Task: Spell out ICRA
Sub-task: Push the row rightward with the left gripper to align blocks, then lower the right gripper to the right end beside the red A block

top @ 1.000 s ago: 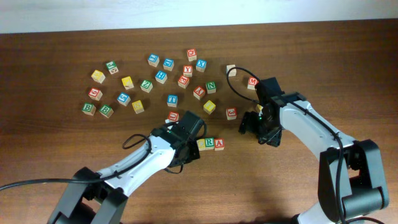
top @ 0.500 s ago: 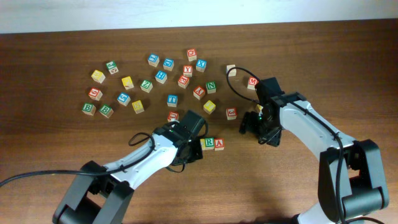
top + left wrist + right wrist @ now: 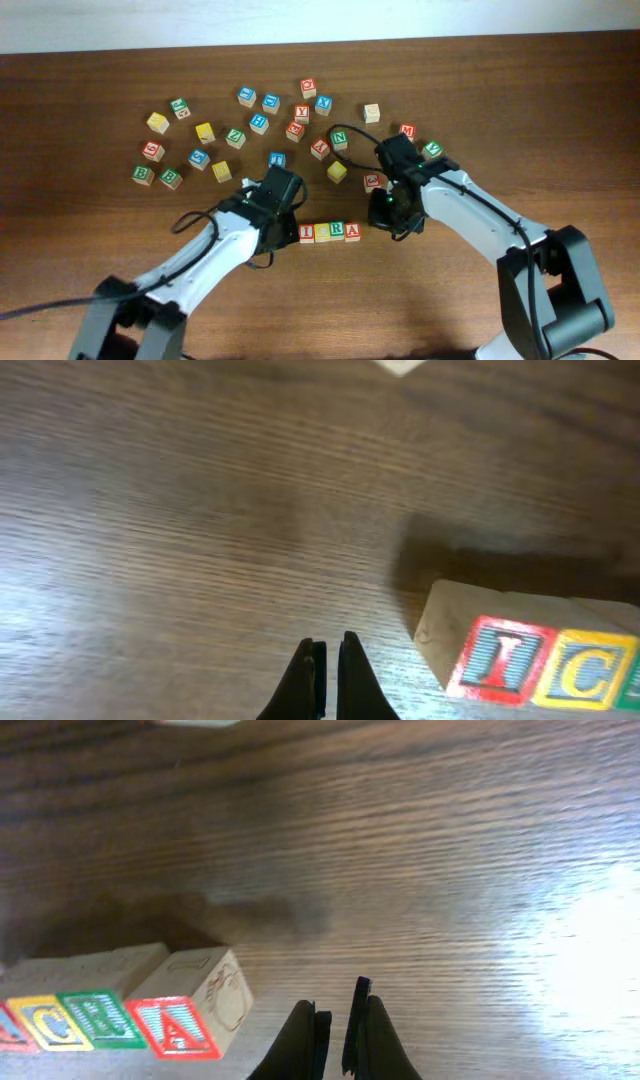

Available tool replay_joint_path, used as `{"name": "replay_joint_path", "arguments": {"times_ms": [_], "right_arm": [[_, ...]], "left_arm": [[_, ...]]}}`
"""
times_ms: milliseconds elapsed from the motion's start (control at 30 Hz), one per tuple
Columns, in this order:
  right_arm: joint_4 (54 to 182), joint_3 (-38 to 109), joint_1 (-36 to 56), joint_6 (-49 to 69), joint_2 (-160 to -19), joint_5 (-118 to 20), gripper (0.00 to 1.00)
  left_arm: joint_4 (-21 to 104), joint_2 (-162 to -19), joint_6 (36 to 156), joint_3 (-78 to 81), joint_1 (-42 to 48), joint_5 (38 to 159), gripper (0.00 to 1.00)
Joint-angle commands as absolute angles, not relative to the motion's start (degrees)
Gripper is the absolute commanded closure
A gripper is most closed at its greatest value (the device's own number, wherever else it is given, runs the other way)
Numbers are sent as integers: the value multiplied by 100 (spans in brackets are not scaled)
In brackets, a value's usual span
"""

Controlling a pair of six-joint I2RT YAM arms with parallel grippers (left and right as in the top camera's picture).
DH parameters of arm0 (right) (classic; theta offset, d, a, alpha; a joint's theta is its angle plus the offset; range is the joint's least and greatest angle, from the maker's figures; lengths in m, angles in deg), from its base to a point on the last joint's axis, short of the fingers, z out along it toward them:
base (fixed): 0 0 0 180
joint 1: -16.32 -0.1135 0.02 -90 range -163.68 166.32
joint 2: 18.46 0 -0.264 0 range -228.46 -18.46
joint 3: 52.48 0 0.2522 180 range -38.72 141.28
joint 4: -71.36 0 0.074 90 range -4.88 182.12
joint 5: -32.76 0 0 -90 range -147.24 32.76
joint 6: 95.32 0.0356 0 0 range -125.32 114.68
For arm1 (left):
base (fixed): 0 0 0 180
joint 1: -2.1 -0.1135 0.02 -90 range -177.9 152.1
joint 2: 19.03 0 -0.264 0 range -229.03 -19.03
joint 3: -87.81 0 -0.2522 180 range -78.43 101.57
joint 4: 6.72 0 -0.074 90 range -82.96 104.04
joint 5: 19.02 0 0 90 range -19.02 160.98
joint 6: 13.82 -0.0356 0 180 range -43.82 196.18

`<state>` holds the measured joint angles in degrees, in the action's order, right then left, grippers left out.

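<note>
Four cubes lie in one row on the brown table: red I, yellow C, green R, red A. They touch side by side. My left gripper is shut and empty just left of the I. In the left wrist view its tips hang over bare wood, with the I and C to their right. My right gripper is shut and empty just right of the A. The right wrist view shows its tips beside the A and R.
Many other letter cubes lie scattered across the back of the table. Nearest the row are a yellow cube, a red one and a blue one. A green cube sits by my right arm.
My left gripper has drawn back to the left, uncovering the I and C in the row. My right arm has swung left toward the A and its jaws have shut.
</note>
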<state>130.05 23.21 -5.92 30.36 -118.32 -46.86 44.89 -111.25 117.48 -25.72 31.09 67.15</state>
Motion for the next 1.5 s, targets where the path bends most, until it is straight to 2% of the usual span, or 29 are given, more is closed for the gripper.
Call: {"name": "replay_joint_path", "arguments": {"times_ms": [0,500,833,1133,1233,1300,1467], "right_arm": [[12985,2369,-725,3119,-11961,-4662,96],[12668,2369,-1073,3181,-12300,-4370,96],[12629,2369,-1073,3178,-12300,-4136,96],[13595,2437,-802,2890,-12297,-4109,96],[13943,2487,-778,2151,-12297,-3122,96],[14023,2483,-948,2145,-12297,-3108,96],[13903,2483,-1145,2219,-12297,-3108,96]], "left_arm": [[4205,-11403,11658,-2561,3079,6914,100],[3495,-11801,11228,-2563,3081,7591,100],[3473,-11845,11232,-2563,3081,7631,100],[3495,-11845,11258,-2563,3079,7563,100],[3519,-11845,11383,-2563,3079,7471,100],[3724,-11840,11846,-2563,3007,7266,100],[3964,-11838,11925,-2563,2659,7292,100]]}}
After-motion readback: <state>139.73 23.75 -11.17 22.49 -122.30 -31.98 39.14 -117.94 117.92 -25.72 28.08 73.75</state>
